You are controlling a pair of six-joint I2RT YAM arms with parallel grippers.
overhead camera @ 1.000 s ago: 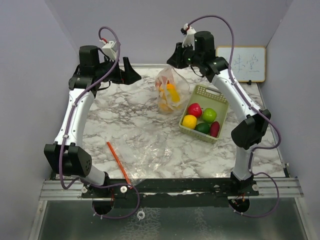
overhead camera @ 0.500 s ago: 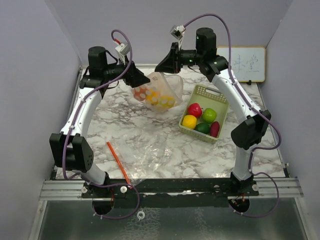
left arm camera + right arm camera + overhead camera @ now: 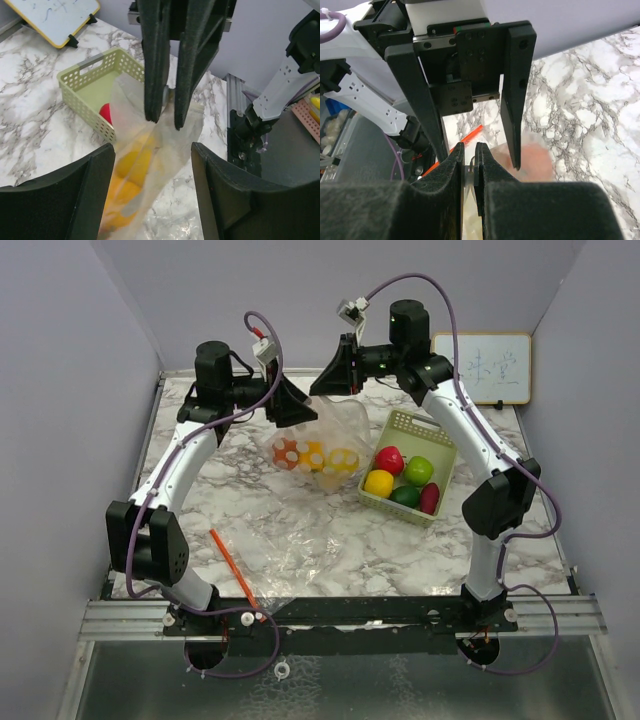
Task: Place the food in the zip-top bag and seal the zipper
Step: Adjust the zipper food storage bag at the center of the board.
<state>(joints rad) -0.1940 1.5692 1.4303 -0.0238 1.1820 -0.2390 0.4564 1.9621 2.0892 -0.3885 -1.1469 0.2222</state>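
A clear zip-top bag (image 3: pixel 318 435) hangs above the table with yellow and orange food (image 3: pixel 315 455) inside. My right gripper (image 3: pixel 325 388) is shut on the bag's top edge; the right wrist view shows the strip pinched between its pads (image 3: pixel 469 152). My left gripper (image 3: pixel 303 412) is open, its fingers on either side of the bag's upper part without touching it (image 3: pixel 152 150). The yellow food (image 3: pixel 132 165) shows through the bag there. More food, red (image 3: pixel 389 459), green (image 3: pixel 419 470), yellow (image 3: pixel 378 482) and dark red (image 3: pixel 429 497), lies in the pale green basket (image 3: pixel 400 425).
A second clear bag (image 3: pixel 290 540) lies flat on the marble table near the front. An orange-red stick (image 3: pixel 235 565) lies at the front left. A small whiteboard (image 3: pixel 483 367) leans on the back right wall. The basket (image 3: pixel 90 75) stands just right of the bag.
My left gripper has swung right and reached the hanging bag, now straddling it. The right gripper has shifted left, and the bag has swung and spread out sideways.
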